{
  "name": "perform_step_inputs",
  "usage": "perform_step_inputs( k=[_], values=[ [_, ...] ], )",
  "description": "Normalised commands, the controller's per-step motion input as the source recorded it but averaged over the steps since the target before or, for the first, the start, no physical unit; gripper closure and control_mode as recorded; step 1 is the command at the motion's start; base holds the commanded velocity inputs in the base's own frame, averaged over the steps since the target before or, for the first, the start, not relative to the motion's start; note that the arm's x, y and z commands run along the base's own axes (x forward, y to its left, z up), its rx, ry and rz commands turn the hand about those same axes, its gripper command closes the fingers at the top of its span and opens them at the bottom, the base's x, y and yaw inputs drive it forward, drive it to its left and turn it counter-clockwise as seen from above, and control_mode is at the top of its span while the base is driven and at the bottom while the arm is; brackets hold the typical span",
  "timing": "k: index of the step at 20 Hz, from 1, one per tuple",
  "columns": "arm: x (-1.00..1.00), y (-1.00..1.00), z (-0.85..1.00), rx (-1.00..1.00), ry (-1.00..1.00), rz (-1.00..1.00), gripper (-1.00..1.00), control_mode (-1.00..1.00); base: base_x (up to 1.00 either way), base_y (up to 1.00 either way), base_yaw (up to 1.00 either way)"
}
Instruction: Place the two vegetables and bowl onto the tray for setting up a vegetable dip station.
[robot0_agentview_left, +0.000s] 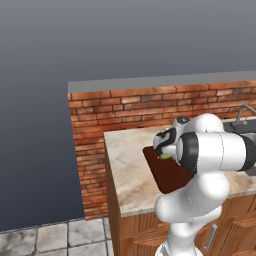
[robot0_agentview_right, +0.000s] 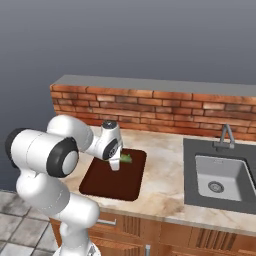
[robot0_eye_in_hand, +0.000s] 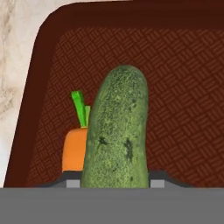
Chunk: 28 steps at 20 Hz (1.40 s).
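**Two vegetables at the tray, cucumber in my grip**

One gripper (robot0_agentview_right: 116, 164), jaws clamped on the cucumber (robot0_eye_in_hand: 117, 131): in the hand view it rises from between the fingertips (robot0_eye_in_hand: 159, 178) at bottom centre, long axis running up the frame, so it's held level above the tray (robot0_eye_in_hand: 183, 109). I'd say that's for laying it flat on release. Just left of it, partly hidden behind, sits the carrot (robot0_eye_in_hand: 73, 151), green top pointing up-frame, on the tray's patterned floor, near its left wall. Looks already placed.

Right base view: hand hangs over the tray's upper middle, a bit of green showing by the fingers, tray lying on the marble counter (robot0_agentview_right: 165, 190) centre-frame, sink (robot0_agentview_right: 220, 177) well apart at right. Left base view: my own forearm blocks most of it; tray edge and a green speck at centre.

Bowl: can't place it from these views. My guess: cucumber drop comes next, beside the carrot, leaving room for the bowl.
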Motion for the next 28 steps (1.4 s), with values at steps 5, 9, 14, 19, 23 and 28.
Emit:
perform_step_inputs(
  k=[5,9,14,19,23,28],
  values=[
    [0.1,-0.05,-0.16,0.03,-0.06,0.0,1.0,-1.0,0.0,0.0,0.0],
    [0.02,-0.05,-0.13,0.03,-0.04,0.0,1.0,-1.0,0.0,0.0,0.0],
    [0.0,0.0,-0.01,0.0,0.0,0.0,1.0,-1.0,0.0,0.0,0.0],
    [0.0,0.0,0.0,0.0,0.0,0.0,1.0,-1.0,0.0,0.0,0.0],
    [0.0,0.0,0.0,0.0,0.0,0.0,1.0,-1.0,0.0,0.0,0.0],
    [0.0,0.0,0.0,0.0,0.0,0.0,1.0,-1.0,0.0,0.0,0.0]
  ],
)
